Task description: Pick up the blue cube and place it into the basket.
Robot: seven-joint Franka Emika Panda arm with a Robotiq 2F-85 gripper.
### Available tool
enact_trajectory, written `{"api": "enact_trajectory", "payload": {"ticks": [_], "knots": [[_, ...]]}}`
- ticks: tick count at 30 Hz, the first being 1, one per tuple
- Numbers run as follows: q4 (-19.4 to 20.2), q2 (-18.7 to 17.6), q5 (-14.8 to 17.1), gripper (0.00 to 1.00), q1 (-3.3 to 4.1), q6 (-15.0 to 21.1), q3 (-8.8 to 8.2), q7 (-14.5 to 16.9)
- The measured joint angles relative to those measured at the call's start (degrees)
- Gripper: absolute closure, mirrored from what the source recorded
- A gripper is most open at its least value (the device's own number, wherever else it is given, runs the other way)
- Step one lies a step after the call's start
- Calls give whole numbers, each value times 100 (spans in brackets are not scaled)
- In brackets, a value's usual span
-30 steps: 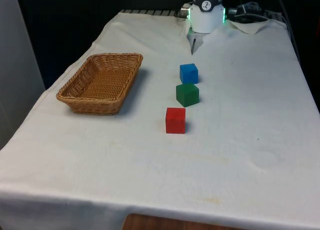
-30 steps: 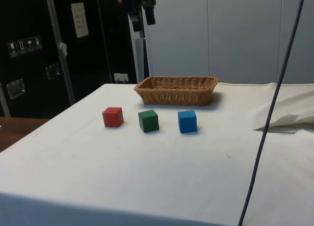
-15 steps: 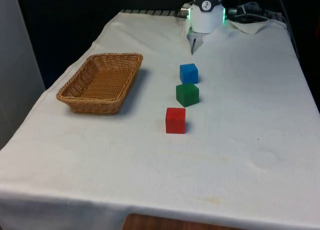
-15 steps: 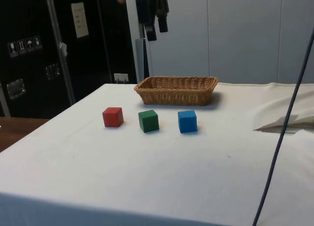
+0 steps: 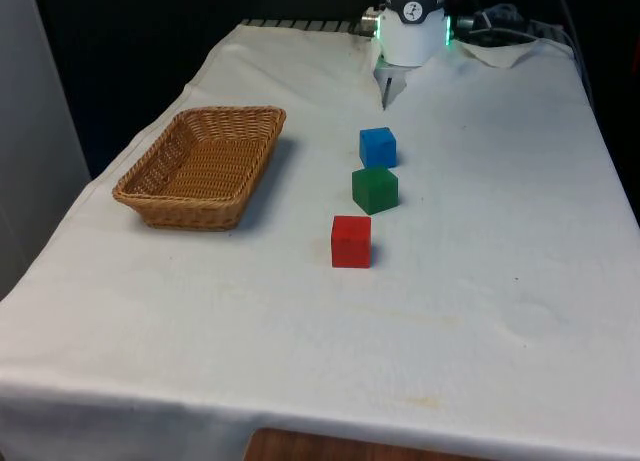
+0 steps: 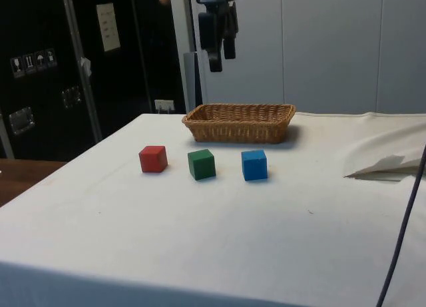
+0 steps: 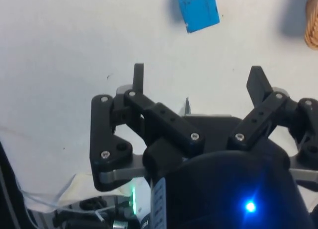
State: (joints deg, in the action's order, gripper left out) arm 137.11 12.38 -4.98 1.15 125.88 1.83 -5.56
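Gripper point(image 6: 221, 62) open, empty, high above the table point(image 5: 480, 281); blue cube point(image 5: 377, 147) farthest in the row, basket point(image 5: 200, 166) to the front view's left.

white arm point(image 5: 413, 31), blk gripper point(image 7: 198, 80), silver screws

The gripper point(image 6: 221, 59) is now lower than a second ago and has moved a little sideways; it hangs high above the table's far end, beyond the blue cube. Its fingers point(image 7: 138, 76) stand wide apart, with nothing between them.
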Motion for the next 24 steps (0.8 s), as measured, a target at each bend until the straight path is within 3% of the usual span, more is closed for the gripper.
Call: {"api": "enact_trajectory", "payload": {"ticks": [10,13,21,24], "knots": [[527,11,0,0,0,688,-23,218],[556,11,0,0,-6,733,-34,246],[1037,6,0,0,-6,1387,-115,504],[1083,0,0,0,-6,1450,-120,527]]}}
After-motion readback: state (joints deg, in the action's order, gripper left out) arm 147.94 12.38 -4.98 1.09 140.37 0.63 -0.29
